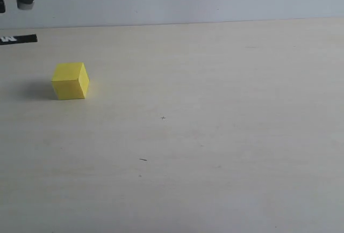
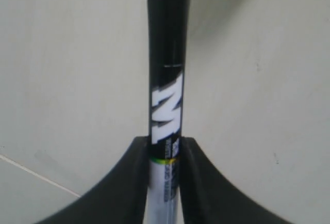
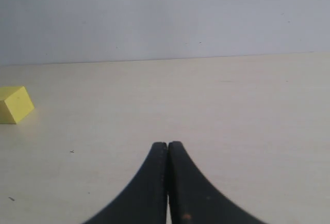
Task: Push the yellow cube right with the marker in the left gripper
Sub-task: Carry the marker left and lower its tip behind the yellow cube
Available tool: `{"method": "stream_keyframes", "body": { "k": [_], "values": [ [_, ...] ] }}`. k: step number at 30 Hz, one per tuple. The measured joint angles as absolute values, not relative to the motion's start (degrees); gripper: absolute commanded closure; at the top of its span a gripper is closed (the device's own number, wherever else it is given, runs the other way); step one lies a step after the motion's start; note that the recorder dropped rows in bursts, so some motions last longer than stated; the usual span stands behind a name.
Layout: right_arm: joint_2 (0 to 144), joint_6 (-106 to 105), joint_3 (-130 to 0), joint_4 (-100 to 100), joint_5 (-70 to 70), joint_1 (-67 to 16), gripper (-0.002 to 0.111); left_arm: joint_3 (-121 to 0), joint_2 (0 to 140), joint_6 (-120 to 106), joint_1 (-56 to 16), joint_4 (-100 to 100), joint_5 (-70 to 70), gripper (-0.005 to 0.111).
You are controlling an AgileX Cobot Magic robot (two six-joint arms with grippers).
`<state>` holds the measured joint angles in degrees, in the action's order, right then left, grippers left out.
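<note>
Nearest us, the right gripper (image 3: 167, 149) sat with its jaws pressed together on nothing, well apart from the yellow cube (image 1: 70, 81) and out of the play. Further in, the cube rested flat on the pale surface (image 1: 215, 136), nothing touching it. Beyond the cube and off to its left, the black capped end of the marker (image 1: 20, 38) poked into view, lying roughly level and short of the cube. Farthest back, the left gripper (image 2: 165, 149) carried that marker, jaws clamped round its white barrel. We judged this the approach step, the push not yet begun. Next, we reckoned, the marker's tip had to come in low against the cube's left face, then sweep right.
</note>
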<state>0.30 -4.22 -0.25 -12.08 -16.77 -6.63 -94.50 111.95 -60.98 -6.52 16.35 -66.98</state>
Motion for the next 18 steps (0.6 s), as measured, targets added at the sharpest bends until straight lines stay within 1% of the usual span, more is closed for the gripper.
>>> {"method": "stream_keyframes", "body": {
  "k": [4, 7, 12, 18],
  "values": [
    [0.3, -4.22, -0.25, -12.08, -16.77, -6.63, 0.108, -90.07, 112.04, -65.52, -4.36, 16.23, -59.86, 0.107],
    [0.3, -4.22, -0.25, -12.08, -16.77, -6.63, 0.108, -89.16, 113.19, -66.33, -2.37, 15.56, -55.98, 0.107],
    [0.3, -4.22, -0.25, -12.08, -16.77, -6.63, 0.108, -88.83, 116.12, -71.69, -0.06, 14.58, -54.07, 0.107],
    [0.3, -4.22, -0.25, -12.08, -16.77, -6.63, 0.108, -88.83, 120.51, -79.66, 0.0, 11.37, -51.07, 0.107]
  ]
}}
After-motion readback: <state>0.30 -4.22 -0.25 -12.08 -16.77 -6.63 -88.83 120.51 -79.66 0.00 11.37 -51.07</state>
